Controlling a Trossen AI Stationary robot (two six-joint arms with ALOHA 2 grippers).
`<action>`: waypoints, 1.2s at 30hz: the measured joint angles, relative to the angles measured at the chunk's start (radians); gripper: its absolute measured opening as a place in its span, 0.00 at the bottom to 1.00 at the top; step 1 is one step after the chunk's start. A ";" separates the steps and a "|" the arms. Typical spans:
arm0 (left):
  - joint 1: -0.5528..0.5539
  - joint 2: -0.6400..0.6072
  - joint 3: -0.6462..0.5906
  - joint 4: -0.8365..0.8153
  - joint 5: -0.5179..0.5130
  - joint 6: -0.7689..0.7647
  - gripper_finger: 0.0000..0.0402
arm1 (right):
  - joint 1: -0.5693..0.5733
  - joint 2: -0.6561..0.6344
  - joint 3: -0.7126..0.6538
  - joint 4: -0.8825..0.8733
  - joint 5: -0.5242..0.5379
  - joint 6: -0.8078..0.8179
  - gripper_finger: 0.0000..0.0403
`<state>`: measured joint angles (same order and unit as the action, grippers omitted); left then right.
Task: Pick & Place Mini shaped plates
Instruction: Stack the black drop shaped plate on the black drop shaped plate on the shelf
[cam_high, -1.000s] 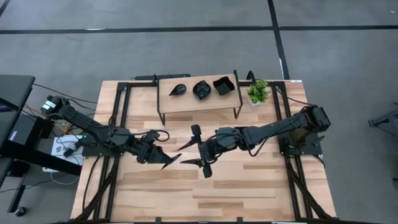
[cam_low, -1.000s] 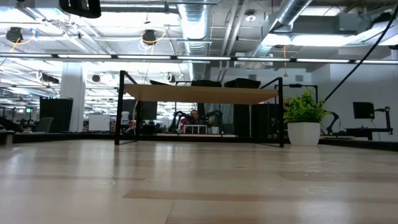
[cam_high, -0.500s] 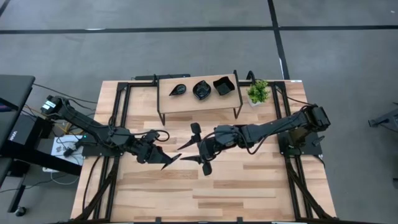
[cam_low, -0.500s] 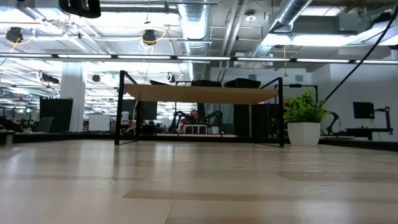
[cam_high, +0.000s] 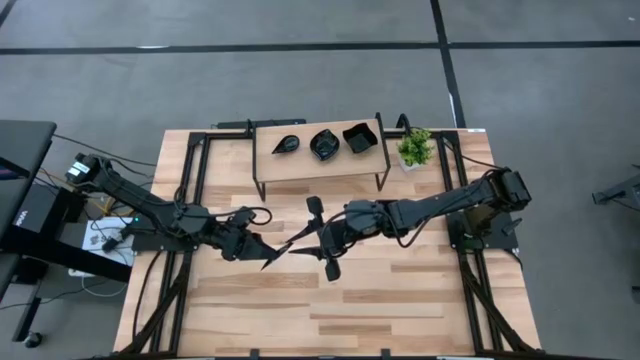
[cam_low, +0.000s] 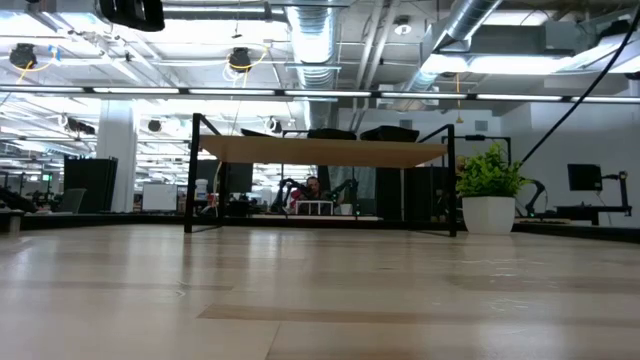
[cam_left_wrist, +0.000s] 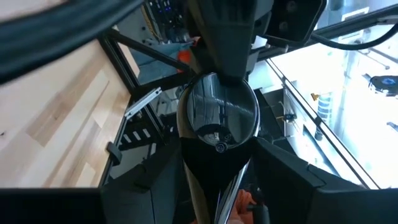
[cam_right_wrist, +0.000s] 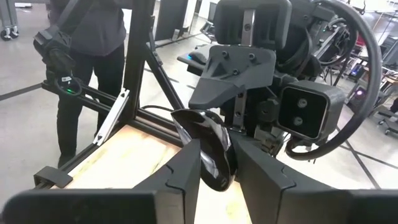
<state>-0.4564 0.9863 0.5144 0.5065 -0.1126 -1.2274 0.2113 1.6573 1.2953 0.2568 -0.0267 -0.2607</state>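
Mid-surface (cam_high: 400, 300), both grippers met over one teardrop plate (cam_left_wrist: 217, 118): left gripper (cam_high: 275, 253) grasping it, right gripper (cam_high: 318, 243) jaws closing around it. Three plates (cam_high: 324, 143) sat on shelf (cam_high: 300, 162); plant (cam_high: 415, 148) beside.

site: robotics lab | exposed ceiling ducts (cam_low: 318, 40) | monitors (cam_low: 585, 177)

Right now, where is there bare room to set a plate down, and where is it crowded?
Bare: the table front, below both grippers, and the shelf left of its three plates. Crowded: mid-table, where the left gripper and right gripper meet around a teardrop plate.
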 joint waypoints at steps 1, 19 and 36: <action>0.000 0.000 0.000 0.001 -0.006 0.000 0.48 | -0.001 0.000 0.000 0.003 0.000 0.000 0.24; 0.000 0.000 0.000 0.017 -0.078 0.000 0.48 | -0.010 0.000 0.000 0.013 0.009 0.000 0.18; 0.000 0.000 0.000 0.018 -0.078 -0.002 0.48 | -0.011 0.000 0.000 0.014 0.009 -0.008 0.11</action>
<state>-0.4561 0.9867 0.5144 0.5247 -0.1905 -1.2291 0.2005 1.6573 1.2953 0.2707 -0.0179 -0.2689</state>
